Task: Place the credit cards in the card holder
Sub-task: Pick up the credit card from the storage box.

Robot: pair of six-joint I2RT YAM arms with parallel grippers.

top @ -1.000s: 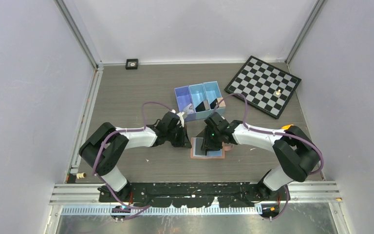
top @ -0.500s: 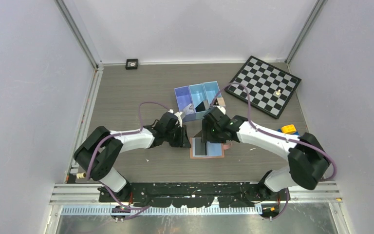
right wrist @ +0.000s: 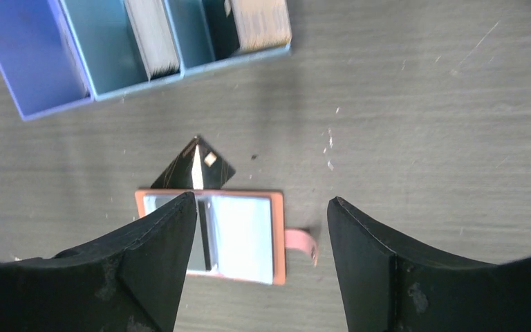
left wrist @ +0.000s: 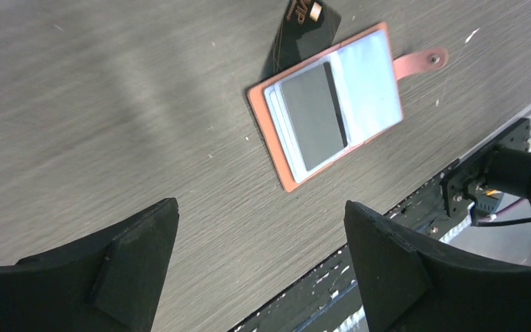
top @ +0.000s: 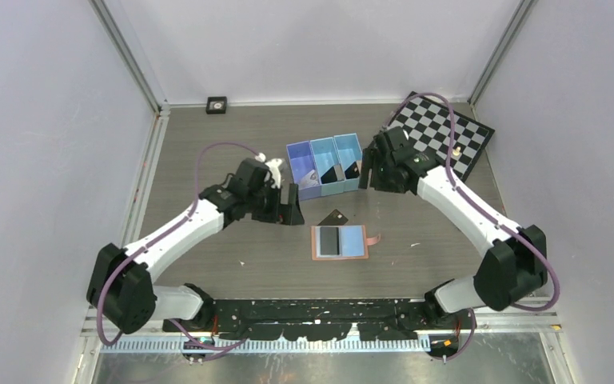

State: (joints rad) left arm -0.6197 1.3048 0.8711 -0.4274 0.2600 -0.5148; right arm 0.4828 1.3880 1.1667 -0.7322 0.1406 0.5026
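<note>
The card holder [top: 355, 242] lies open and flat on the table, orange rim around a light blue lining, snap tab to the right. One dark credit card [top: 329, 240] sits in its left half. A second black card [top: 334, 218] lies loose on the table, touching the holder's far edge. My left gripper [top: 290, 211] hovers left of the holder, open and empty; its wrist view shows the holder [left wrist: 370, 76], the seated card [left wrist: 311, 114] and the loose card [left wrist: 305, 28]. Beside the bin's right end my right gripper [top: 368, 171] is open and empty, looking down on the holder [right wrist: 245, 235].
A three-compartment blue bin [top: 300, 154] stands just beyond the holder, with more cards upright in its middle and right sections. A chessboard [top: 428, 136] with one small piece [top: 455, 150] lies at the back right. A small black square object [top: 217, 104] sits at the back wall.
Both arms have drawn back and up from the card holder, the right one toward the bin. Both grippers opened. A card stays in the holder's left half, and the loose card now shows.
</note>
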